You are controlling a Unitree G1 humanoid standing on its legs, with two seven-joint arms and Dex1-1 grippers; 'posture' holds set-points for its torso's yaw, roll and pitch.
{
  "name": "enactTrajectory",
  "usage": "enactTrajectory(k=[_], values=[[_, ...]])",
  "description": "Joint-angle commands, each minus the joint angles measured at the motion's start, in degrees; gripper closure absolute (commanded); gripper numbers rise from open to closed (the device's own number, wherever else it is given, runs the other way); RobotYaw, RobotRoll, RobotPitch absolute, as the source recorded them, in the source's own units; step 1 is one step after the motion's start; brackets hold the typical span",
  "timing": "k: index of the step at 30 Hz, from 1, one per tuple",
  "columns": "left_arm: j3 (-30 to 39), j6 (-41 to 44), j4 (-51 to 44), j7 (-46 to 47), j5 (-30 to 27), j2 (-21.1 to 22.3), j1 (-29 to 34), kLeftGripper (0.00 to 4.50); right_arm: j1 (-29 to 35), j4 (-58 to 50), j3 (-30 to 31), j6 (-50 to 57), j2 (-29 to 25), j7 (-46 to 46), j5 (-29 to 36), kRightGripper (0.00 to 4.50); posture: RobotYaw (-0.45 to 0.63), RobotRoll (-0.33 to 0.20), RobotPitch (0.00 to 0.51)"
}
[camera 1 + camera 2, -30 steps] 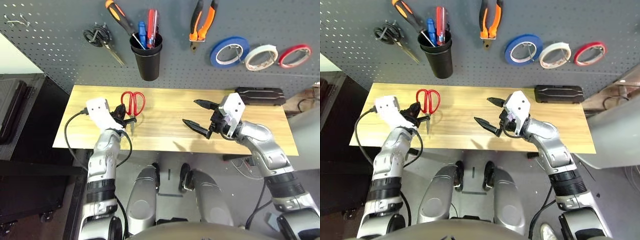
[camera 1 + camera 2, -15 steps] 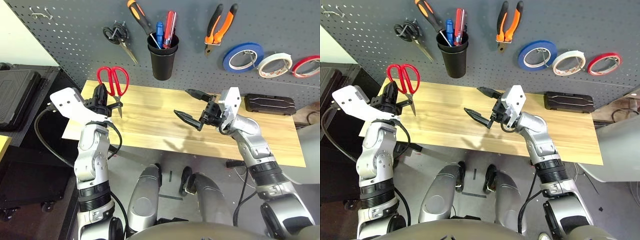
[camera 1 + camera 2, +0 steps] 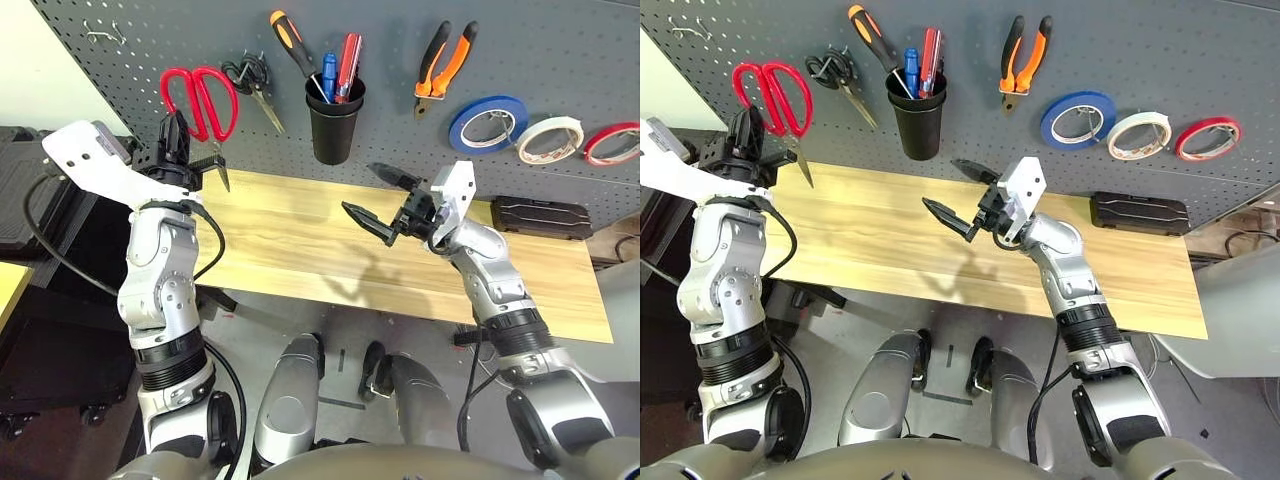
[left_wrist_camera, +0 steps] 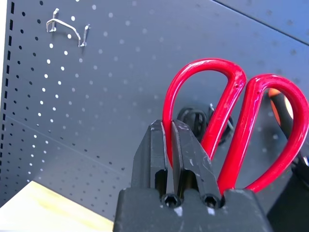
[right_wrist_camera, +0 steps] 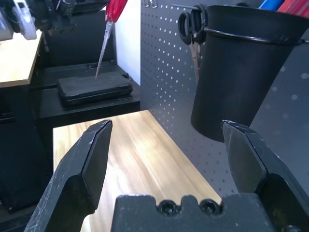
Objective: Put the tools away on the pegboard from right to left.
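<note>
While the head cameras take in the whole bench, the left wrist camera gives the close detail: the left gripper point(image 4: 171, 145) has its two black fingers pressed together on one loop of the red scissors point(image 3: 198, 100), pinching it. From above, those scissors are held up off the wooden table point(image 3: 300, 250), handles high and blades pointing down, in front of the pegboard point(image 3: 560, 50) and just beside the black scissors point(image 3: 255, 85) that hang there. The wrist camera also shows an empty metal hook point(image 4: 67, 29) further along the board, apart from the red handles.

The right gripper point(image 3: 385, 200) hovers over the middle of the table with its fingers spread wide and nothing between them. Its wrist camera looks past those fingers at the black cup point(image 5: 241, 72) mounted on the board, with the scissor tips point(image 5: 104, 48) hanging in the distance.

On the board, the cup holds a blue and a red tool, and the orange-and-black screwdriver point(image 3: 298, 45) leans at its rim. To the right hang the pliers point(image 3: 440, 60), then the blue tape point(image 3: 487, 122), white tape point(image 3: 550, 138) and red tape point(image 3: 613, 143). A black case point(image 3: 542, 215) lies at the table's back edge below the tapes.
</note>
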Motion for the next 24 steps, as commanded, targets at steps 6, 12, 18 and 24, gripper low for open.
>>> enactTrajectory(k=[6, 12, 18, 24], values=[[0.34, 1.44, 14.81, -1.32, -0.22, 2.60, -8.52, 4.45, 0.00, -0.11, -0.11, -0.41, 0.38, -1.09, -1.06, 0.00, 0.30, 0.000, 0.142], [0.54, -0.43, 23.45, -2.78, 0.68, 4.05, -12.38, 4.45, 0.34, -0.67, -0.19, -0.23, 0.35, -1.78, -1.34, 0.00, 0.29, 0.000, 0.146], [-1.12, -2.75, 31.12, -4.49, 2.65, 4.82, -15.46, 4.45, 1.06, -1.57, -0.07, 0.16, 0.34, -2.80, -1.70, 0.00, 0.27, 0.000, 0.149], [-1.33, -4.63, 33.39, -5.88, 2.74, 4.38, -17.38, 4.45, 1.62, -2.24, -0.08, 0.36, 0.26, -3.58, -2.02, 0.00, 0.26, 0.000, 0.148]])
